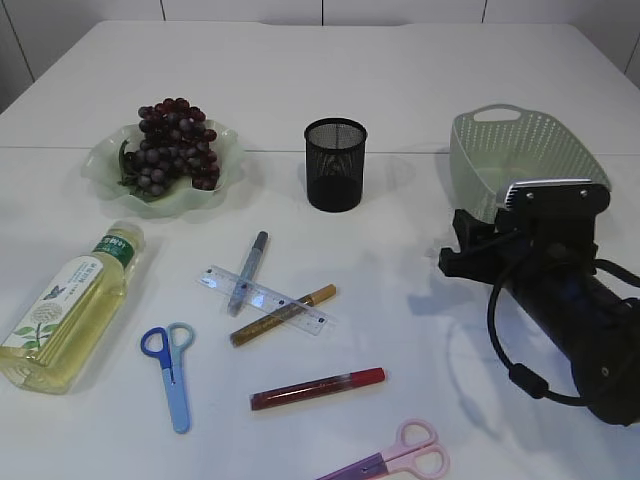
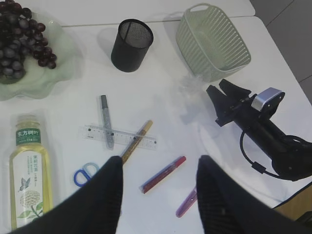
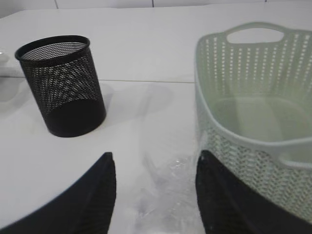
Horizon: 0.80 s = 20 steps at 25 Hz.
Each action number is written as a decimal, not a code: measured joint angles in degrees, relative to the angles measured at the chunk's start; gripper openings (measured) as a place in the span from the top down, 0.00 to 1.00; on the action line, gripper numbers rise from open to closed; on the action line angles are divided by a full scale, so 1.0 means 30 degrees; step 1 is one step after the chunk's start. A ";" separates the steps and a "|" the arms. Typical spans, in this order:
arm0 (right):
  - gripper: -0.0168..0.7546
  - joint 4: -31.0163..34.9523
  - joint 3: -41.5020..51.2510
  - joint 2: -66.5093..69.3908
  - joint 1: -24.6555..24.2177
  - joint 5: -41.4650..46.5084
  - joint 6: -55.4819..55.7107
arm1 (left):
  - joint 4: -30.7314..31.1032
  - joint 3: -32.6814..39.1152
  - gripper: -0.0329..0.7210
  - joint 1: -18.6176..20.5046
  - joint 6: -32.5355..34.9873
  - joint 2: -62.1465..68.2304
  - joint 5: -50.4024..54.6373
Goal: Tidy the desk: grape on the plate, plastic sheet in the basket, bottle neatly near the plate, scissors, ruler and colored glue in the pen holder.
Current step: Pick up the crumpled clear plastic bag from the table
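Note:
The grapes [image 1: 175, 145] lie on the pale green plate [image 1: 110, 165]. The bottle [image 1: 70, 305] lies on its side at front left. The clear ruler [image 1: 265, 298] lies across a grey glue pen [image 1: 248, 272] and a gold one [image 1: 285, 315]. A red glue pen [image 1: 318, 388], blue scissors [image 1: 172, 370] and pink scissors [image 1: 400, 460] lie in front. The black mesh pen holder [image 1: 335, 165] is empty. My right gripper [image 3: 156, 155] is open, low over the crumpled clear plastic sheet [image 3: 180, 190] beside the basket [image 3: 253, 112]. My left gripper [image 2: 158, 168] is open and empty, high above the red glue pen [image 2: 163, 174].
The right arm [image 1: 570, 300] and its cable fill the table's front right. The basket [image 1: 525, 150] stands at the back right, just behind the right gripper [image 1: 452, 245]. The pen holder [image 3: 61, 85] stands left of the basket with a gap between them.

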 joint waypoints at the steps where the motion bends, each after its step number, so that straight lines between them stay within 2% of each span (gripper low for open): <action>1: 0.43 -0.0175 -0.0043 0.0000 0.0000 0.0000 0.0000 | 0.0000 0.0000 0.48 0.0000 0.0000 0.0000 0.0000; 9: 0.43 -0.0017 -0.0297 0.0000 0.0000 0.0168 0.0000 | 0.0000 0.0000 0.48 0.0000 0.0000 0.0000 0.0000; 20: 0.39 0.0788 -0.1421 0.0247 0.0000 0.2602 0.0000 | 0.0000 0.0000 0.48 0.0000 0.0000 0.0000 0.0000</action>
